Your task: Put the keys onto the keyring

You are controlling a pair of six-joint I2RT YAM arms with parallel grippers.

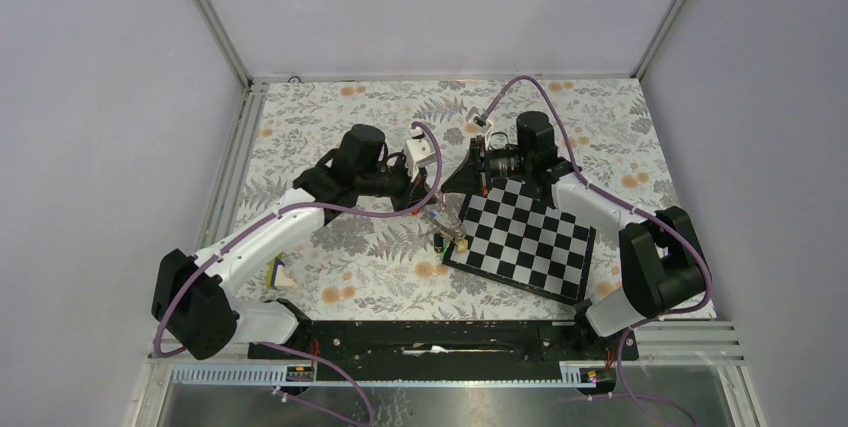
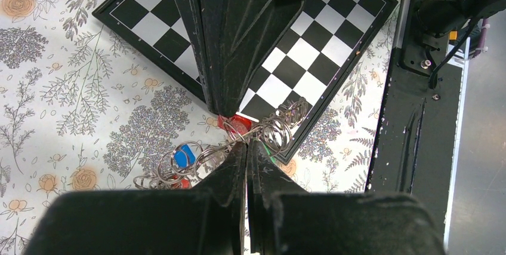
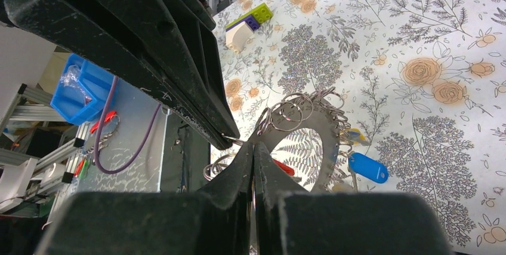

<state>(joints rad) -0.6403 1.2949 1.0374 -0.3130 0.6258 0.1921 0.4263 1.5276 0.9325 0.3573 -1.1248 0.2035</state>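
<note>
The dark grey keyring (image 3: 330,141) hangs between both grippers, just off the chessboard's near-left corner (image 1: 452,223). Several small split rings line its rim. Keys hang from it: a blue tag (image 3: 368,167), a red one (image 3: 285,167) and a yellow one (image 3: 356,137). My right gripper (image 3: 253,147) is shut on a small red-tagged key beside the ring. My left gripper (image 2: 247,144) is shut on the ring seen edge-on (image 2: 280,126), with a red tag (image 2: 235,125) and a blue tag (image 2: 184,155) beside it. The two grippers' tips almost touch (image 1: 440,209).
A black-and-white chessboard (image 1: 525,242) lies right of centre on the floral tablecloth. A small white, green and purple block (image 1: 278,272) sits near the left arm's base, also in the right wrist view (image 3: 244,28). A black rail (image 1: 440,337) runs along the near edge.
</note>
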